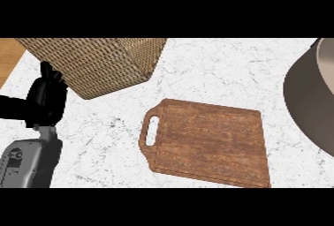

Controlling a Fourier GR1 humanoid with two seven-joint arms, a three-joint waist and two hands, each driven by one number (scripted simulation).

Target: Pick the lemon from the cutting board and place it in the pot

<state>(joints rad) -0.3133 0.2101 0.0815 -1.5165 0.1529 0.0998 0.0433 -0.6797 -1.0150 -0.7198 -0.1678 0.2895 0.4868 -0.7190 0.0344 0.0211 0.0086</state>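
Observation:
The brown wooden cutting board [212, 141] lies flat in the middle of the white marble counter [222, 70], its handle slot toward the left. Nothing rests on the board, and no lemon shows anywhere in the head view. The grey pot [306, 103] is cut off by the right edge, so only part of its wall and rim is visible and most of its inside is hidden. My left hand [46, 97] rests at the left edge, black fingers pointing up and relaxed, holding nothing, well left of the board. My right hand is out of view.
A woven wicker basket [98, 62] stands at the back left, just above my left hand and close to the board's far left corner. A strip of wooden surface [8, 57] shows past the counter's left edge.

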